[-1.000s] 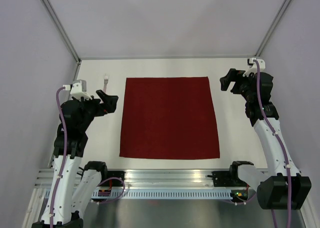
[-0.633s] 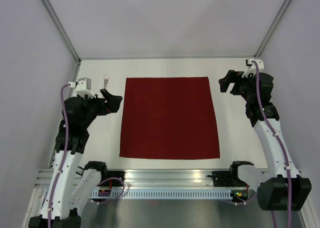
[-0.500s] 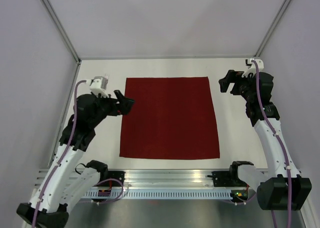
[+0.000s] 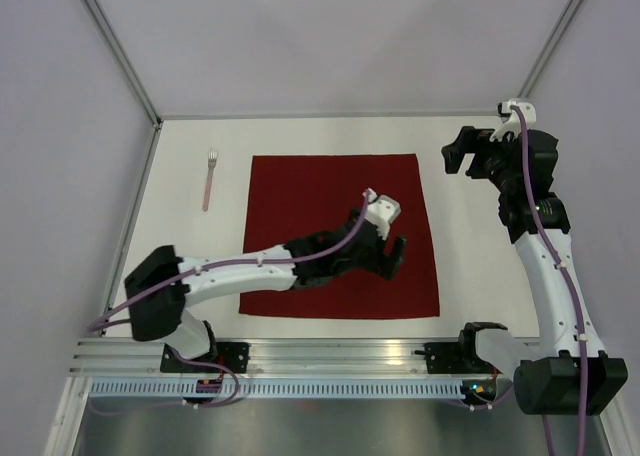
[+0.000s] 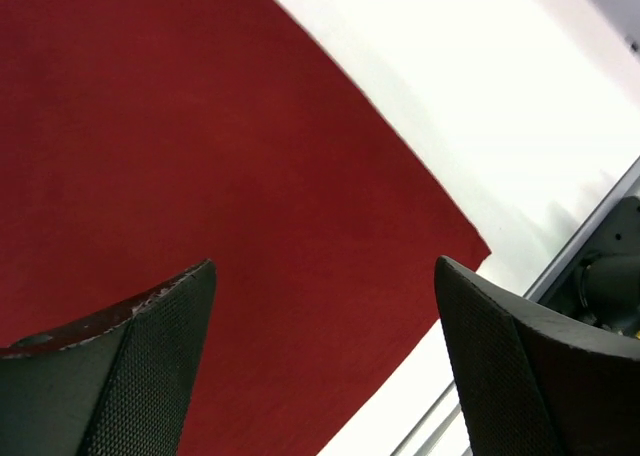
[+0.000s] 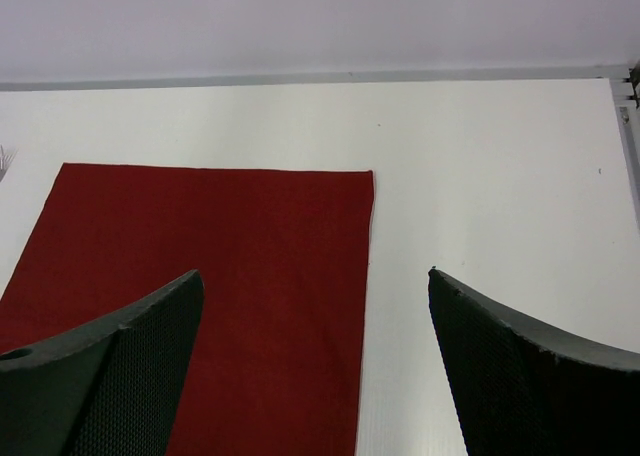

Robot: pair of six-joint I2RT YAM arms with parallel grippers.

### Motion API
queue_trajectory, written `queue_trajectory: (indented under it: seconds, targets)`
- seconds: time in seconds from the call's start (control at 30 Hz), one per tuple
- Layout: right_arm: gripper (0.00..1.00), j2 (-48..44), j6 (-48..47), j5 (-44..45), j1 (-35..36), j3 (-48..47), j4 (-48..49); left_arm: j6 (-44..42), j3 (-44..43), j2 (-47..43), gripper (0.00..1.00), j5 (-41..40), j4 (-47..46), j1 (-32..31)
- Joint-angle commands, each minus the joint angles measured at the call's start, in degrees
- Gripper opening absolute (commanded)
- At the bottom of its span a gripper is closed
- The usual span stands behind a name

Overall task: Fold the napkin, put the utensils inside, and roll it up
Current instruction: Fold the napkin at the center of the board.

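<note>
The maroon napkin (image 4: 300, 201) lies flat and unfolded in the middle of the white table. It also shows in the left wrist view (image 5: 180, 156) and in the right wrist view (image 6: 200, 256). A small silvery fork (image 4: 209, 179) lies left of the napkin, near its far left corner. My left gripper (image 4: 393, 256) is open and empty, stretched across the napkin above its near right part. My right gripper (image 4: 458, 161) is open and empty, raised just off the napkin's far right corner.
A metal rail (image 4: 330, 361) runs along the table's near edge; it shows in the left wrist view (image 5: 590, 266). White walls enclose the table at the back and sides. Bare table lies either side of the napkin.
My left arm has swung from beside the fork at the napkin's left edge far across the napkin to its near right part. The right arm has shifted slightly.
</note>
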State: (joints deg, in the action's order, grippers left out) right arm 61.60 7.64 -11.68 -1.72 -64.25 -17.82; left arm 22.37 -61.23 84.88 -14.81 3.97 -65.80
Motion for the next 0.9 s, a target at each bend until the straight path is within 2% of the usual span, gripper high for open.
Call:
queue_trajectory:
  seconds: [0.0, 0.03, 0.37, 0.63, 0.87]
  targets:
    - [0.98, 0.4, 0.2, 1.2, 0.0, -1.5, -1.9, -2.9, -7.8, 8.6, 0.92, -5.0, -6.2, -5.7]
    - [0.98, 0.4, 0.1, 1.7, -0.1, -0.6, -1.4, -3.2, -9.1, 12.9, 0.91, -5.7, -6.2, -6.8]
    - [0.98, 1.2, -1.2, 3.2, -0.8, 2.5, 1.1, -0.2, -19.2, 32.0, 0.73, -5.8, -7.5, -15.6]
    - [0.98, 1.2, -1.9, 3.3, -0.8, 3.1, 1.4, 0.0, -23.2, 38.1, 0.63, -4.4, -7.1, -18.5]
    - [0.98, 1.1, -2.1, 2.9, -0.9, 3.4, 1.7, -1.1, -25.8, 41.1, 0.60, -5.1, -6.3, -19.0]
